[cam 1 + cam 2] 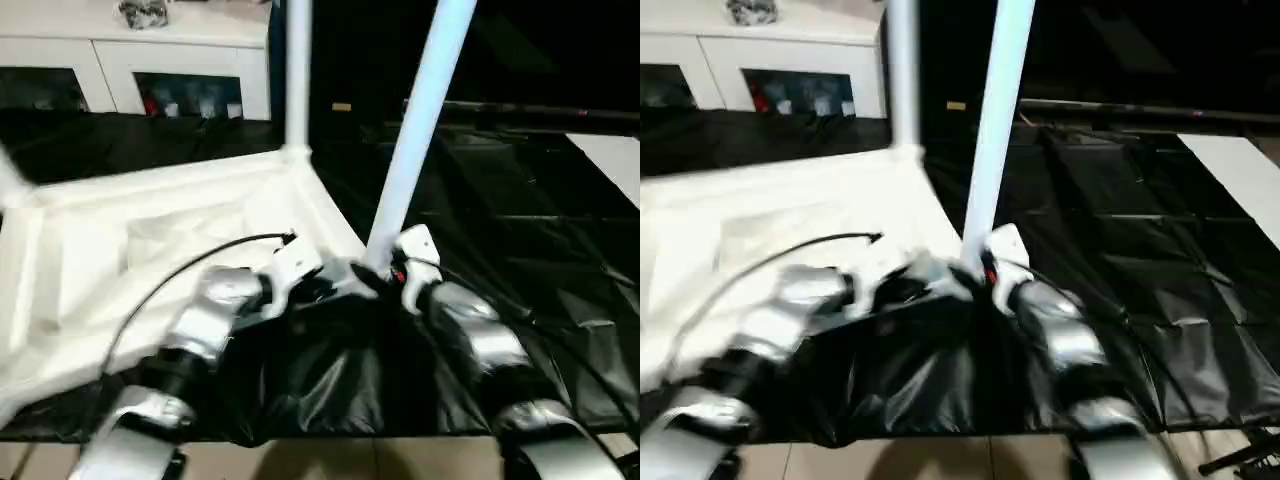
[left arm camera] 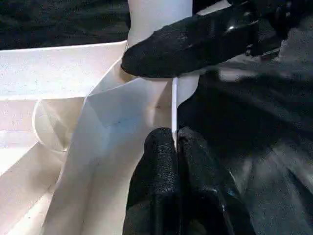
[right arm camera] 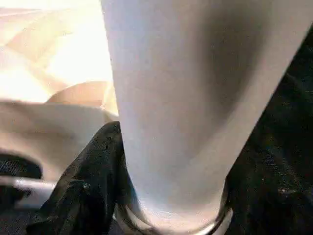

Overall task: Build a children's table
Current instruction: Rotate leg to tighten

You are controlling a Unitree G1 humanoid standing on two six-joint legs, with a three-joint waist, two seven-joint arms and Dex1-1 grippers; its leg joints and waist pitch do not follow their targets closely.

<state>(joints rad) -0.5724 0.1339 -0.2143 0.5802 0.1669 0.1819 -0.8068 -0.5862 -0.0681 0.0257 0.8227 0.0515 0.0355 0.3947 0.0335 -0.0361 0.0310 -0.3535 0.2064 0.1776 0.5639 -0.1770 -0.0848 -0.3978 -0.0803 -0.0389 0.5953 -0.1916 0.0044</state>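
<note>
The children's table top [image 1: 150,240] lies upside down on a black sheet, ribs facing up. One white leg [image 1: 297,80] stands upright in its far corner socket. A second leg [image 1: 420,130] rises from the near corner and leans to the right. My left gripper [image 2: 175,134] is shut on the thin white rim of the top, right beside that near socket. My right gripper [image 1: 385,270] is closed around the base of the leaning leg [image 3: 195,98]. One of its black fingers [image 2: 195,44] presses across the tube.
A white cabinet [image 1: 130,60] with glass doors stands behind the table top. The black sheet [image 1: 520,220] stretches away to the right, with a white board [image 1: 610,160] at its far right edge. Tiled floor [image 1: 350,460] shows at the front. A black cable [image 1: 180,265] arcs over the top.
</note>
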